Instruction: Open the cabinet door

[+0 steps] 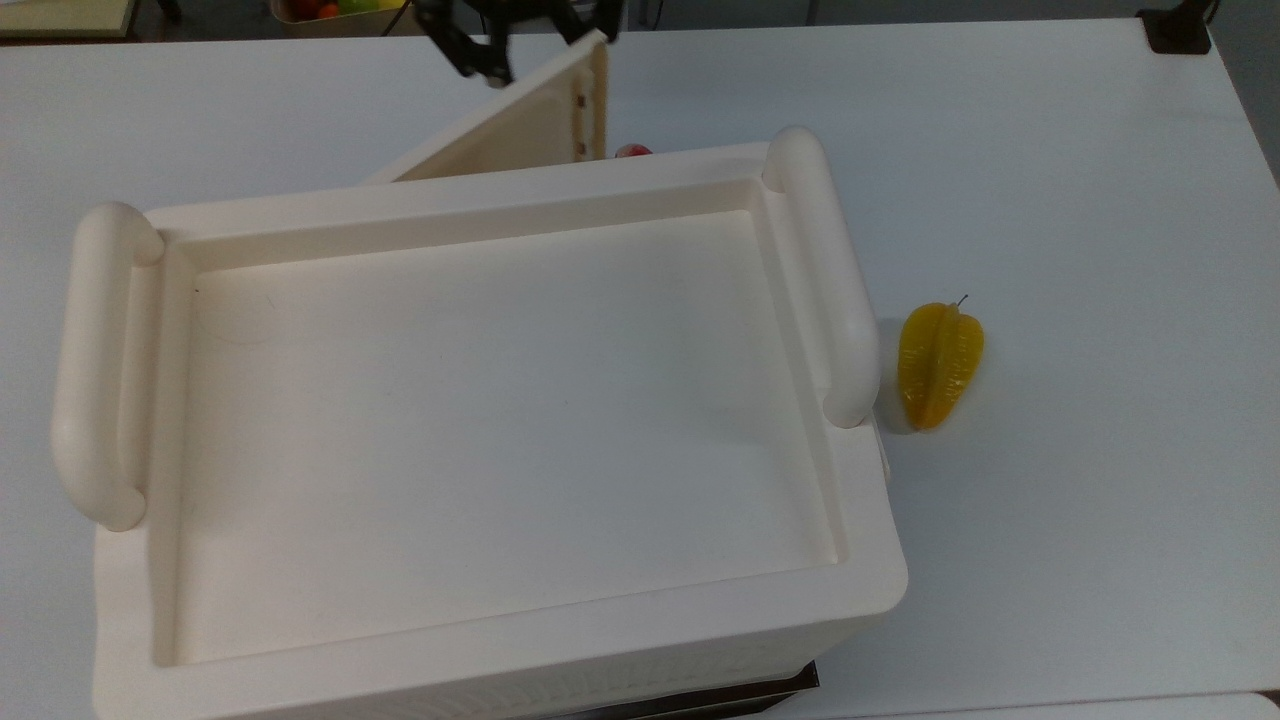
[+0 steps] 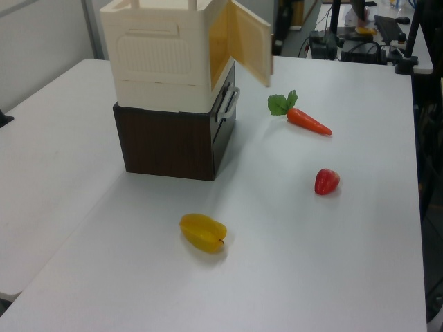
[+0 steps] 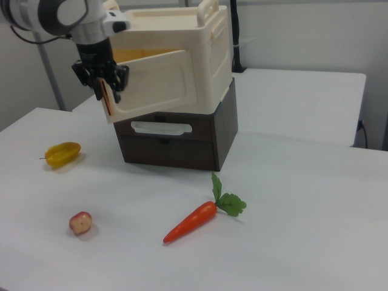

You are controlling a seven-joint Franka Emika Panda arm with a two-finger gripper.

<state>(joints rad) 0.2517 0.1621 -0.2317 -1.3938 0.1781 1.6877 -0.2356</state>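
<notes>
**Door swung wide, gripper at its free edge**

The cabinet sat on a dark brown base, its interior mostly hidden. The cabinet door stood well out from the front, hinged toward the right view's right. The gripper was opening at the door's free edge; the top view cut off its upper part. The table lay open around a carrot, starfruit and strawberry

The top view's upper edge cuts off the gripper above its fingers, the cabinet runs off the lower edge — hiding most of the red fruit behind its rim — and the door screens the gripper in the left view.
</notes>
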